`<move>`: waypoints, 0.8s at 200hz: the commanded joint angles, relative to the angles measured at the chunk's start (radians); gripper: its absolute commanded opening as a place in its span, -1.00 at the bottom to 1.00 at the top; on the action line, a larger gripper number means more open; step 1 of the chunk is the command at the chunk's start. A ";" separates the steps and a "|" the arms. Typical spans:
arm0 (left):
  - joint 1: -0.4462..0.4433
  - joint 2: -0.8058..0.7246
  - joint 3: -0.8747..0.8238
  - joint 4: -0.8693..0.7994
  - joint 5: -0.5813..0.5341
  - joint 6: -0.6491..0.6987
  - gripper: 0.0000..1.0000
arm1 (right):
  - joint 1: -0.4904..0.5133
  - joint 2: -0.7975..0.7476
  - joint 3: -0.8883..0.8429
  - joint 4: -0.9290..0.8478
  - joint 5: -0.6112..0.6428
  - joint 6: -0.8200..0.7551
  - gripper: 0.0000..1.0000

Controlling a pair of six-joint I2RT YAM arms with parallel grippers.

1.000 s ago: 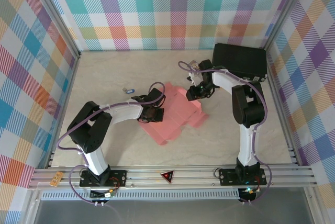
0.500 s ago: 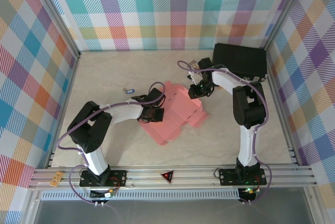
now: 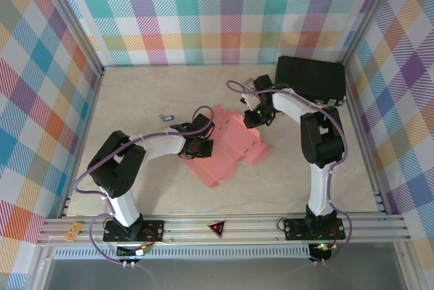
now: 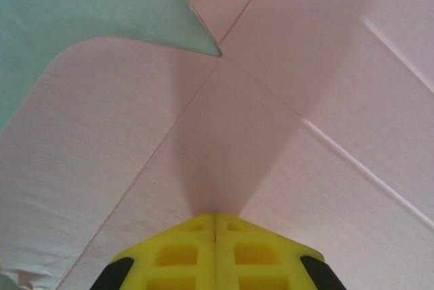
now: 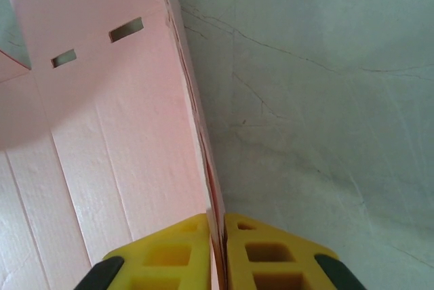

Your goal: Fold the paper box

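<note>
From overhead, the box lies as a pink die-cut sheet in the middle of the table, between my two arms and well short of the black case; its panels are not yet folded up.

The change in the last second is all on the right. A second ago the right gripper had its jaws apart at the sheet's far-right flap; it has since drawn them in and edged slightly toward the far wall. On its wrist camera the fingers now stand almost together with the thin edge of that flap pinched between them; the flap looks lifted off the table there, though I can't tell by how much.

The left gripper has not moved; its fingers are pressed fully together and hold nothing. Its tips are down on a panel beside a crease, which I read as a hold-down.

I judge the first fold can now begin, with a grip on the flap and an anchor on the sheet; the next move would be to swing the flap over along its crease, slowly, since thin card may slip out or buckle.
</note>
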 commanded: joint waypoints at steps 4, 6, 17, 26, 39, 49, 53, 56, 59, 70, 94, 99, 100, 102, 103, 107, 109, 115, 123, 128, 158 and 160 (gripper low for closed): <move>0.002 0.039 -0.017 0.035 0.056 -0.054 -1.00 | 0.031 -0.068 0.013 0.016 0.061 -0.036 -0.80; 0.003 0.040 -0.019 0.039 0.059 -0.059 -1.00 | 0.032 -0.071 0.011 0.020 0.066 -0.038 -0.80; 0.003 0.041 -0.025 0.057 0.071 -0.084 -1.00 | 0.047 -0.090 -0.007 0.051 0.089 -0.052 -0.81; 0.003 0.045 -0.029 0.109 0.082 -0.106 -1.00 | 0.059 -0.109 -0.031 0.086 0.107 -0.073 -0.82; 0.003 0.049 -0.034 0.153 0.101 -0.138 -1.00 | 0.076 -0.143 -0.077 0.145 0.117 -0.121 -0.83; 0.003 0.052 -0.031 0.182 0.123 -0.158 -1.00 | 0.090 -0.172 -0.120 0.205 0.136 -0.159 -0.83; 0.003 0.052 -0.029 0.194 0.132 -0.165 -1.00 | 0.096 -0.182 -0.138 0.231 0.144 -0.177 -0.84; 0.003 0.053 -0.029 0.202 0.141 -0.168 -1.00 | 0.100 -0.188 -0.151 0.250 0.148 -0.189 -0.84; 0.003 0.053 -0.026 0.208 0.150 -0.172 -1.00 | 0.103 -0.195 -0.160 0.261 0.151 -0.197 -0.84; 0.003 0.047 -0.017 0.229 0.177 -0.182 -0.99 | 0.112 -0.220 -0.201 0.325 0.167 -0.236 -0.85; 0.003 -0.001 -0.015 0.254 0.208 -0.191 -0.82 | 0.123 -0.262 -0.275 0.441 0.201 -0.301 -0.85; 0.004 -0.018 -0.018 0.259 0.206 -0.193 -0.78 | 0.125 -0.269 -0.287 0.463 0.208 -0.317 -0.86; 0.003 -0.022 -0.021 0.258 0.205 -0.193 -0.78 | 0.125 -0.269 -0.289 0.468 0.210 -0.318 -0.86; 0.004 -0.030 -0.023 0.258 0.203 -0.193 -0.76 | 0.127 -0.273 -0.294 0.478 0.214 -0.325 -0.86; 0.003 -0.033 -0.023 0.258 0.201 -0.193 -0.75 | 0.127 -0.274 -0.297 0.482 0.215 -0.328 -0.86; 0.003 -0.048 -0.029 0.256 0.193 -0.193 -0.72 | 0.129 -0.281 -0.305 0.497 0.217 -0.340 -0.86; 0.003 -0.056 -0.032 0.255 0.190 -0.193 -0.70 | 0.130 -0.283 -0.308 0.506 0.218 -0.348 -0.86; 0.003 -0.079 -0.041 0.249 0.175 -0.193 -0.67 | 0.132 -0.288 -0.319 0.528 0.221 -0.366 -0.86; 0.004 -0.112 -0.054 0.237 0.149 -0.190 -0.63 | 0.137 -0.295 -0.330 0.558 0.236 -0.395 -0.86; 0.004 -0.134 -0.067 0.227 0.131 -0.191 -0.60 | 0.139 -0.296 -0.334 0.575 0.251 -0.404 -0.86; 0.022 -0.257 -0.160 0.189 0.024 -0.199 -0.35 | 0.151 -0.288 -0.318 0.612 0.302 -0.475 -0.86; 0.023 -0.265 -0.166 0.186 0.019 -0.200 -0.34 | 0.152 -0.287 -0.318 0.613 0.305 -0.479 -0.86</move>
